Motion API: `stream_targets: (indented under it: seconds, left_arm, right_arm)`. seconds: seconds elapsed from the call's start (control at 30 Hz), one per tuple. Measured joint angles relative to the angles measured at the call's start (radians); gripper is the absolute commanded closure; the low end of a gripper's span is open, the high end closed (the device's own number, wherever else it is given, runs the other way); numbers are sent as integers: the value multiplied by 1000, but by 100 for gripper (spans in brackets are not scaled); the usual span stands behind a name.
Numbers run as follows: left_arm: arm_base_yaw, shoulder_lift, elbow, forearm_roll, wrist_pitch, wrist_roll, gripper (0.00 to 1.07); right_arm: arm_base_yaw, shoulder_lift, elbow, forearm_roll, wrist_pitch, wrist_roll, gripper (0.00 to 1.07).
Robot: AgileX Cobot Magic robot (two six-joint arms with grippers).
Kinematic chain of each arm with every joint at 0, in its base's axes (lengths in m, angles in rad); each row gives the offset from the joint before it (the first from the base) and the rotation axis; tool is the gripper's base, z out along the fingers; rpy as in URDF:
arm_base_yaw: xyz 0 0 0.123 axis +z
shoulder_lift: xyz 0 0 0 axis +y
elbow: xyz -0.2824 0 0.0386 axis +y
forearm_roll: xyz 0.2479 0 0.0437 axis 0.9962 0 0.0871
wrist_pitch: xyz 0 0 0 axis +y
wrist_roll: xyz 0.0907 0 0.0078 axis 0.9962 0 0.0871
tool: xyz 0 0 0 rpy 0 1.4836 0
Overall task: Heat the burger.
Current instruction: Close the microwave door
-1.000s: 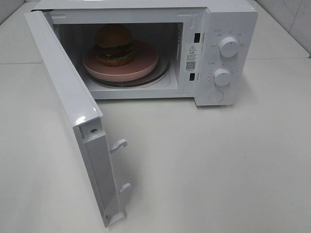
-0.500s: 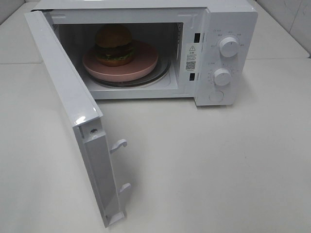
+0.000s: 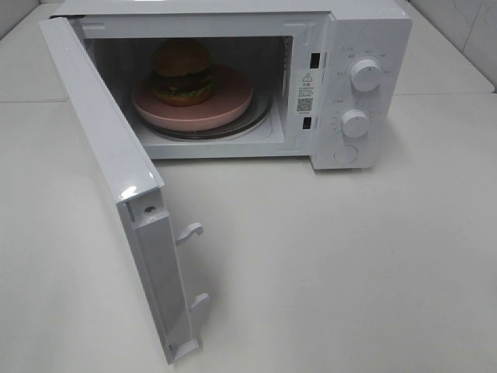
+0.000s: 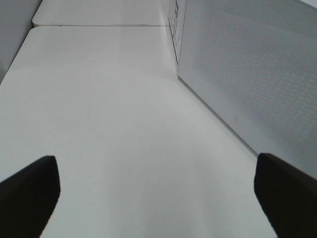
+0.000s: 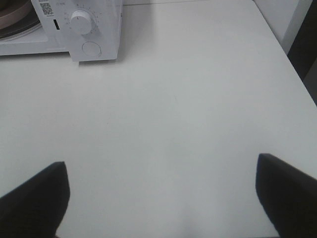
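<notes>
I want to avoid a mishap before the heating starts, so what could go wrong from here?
The microwave door stands wide open; a push from the open left gripper beside it could slide the microwave rather than latch it.
The pink plate under the burger sits off-centre on the glass turntable, so it might rub the wall while turning.

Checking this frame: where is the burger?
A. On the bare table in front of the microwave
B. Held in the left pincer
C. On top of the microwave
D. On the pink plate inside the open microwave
D: the burger sits on the pink plate inside the microwave, whose door stands wide open.
</notes>
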Motion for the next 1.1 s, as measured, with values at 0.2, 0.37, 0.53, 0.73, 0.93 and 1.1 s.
stream_targets:
  seconds: [0.2,0.37,0.53,0.73,0.93,1.1]
  left_arm:
    - [0,0,0,0,0,0,7]
    - [0,0,0,0,0,0,7]
    - [0,0,0,0,0,0,7]
    - [0,0,0,0,0,0,7]
    - [0,0,0,3,0,-3,7]
    - [0,118,-24,18,-49,-40,7]
  right_arm:
    - [0,0,0,0,0,1,8]
    - [0,0,0,0,0,1,8]
    - [0,0,0,0,0,1,8]
    - [0,0,0,0,0,1,8]
    - [0,0,0,0,0,1,8]
    - [0,0,0,0,0,1,8]
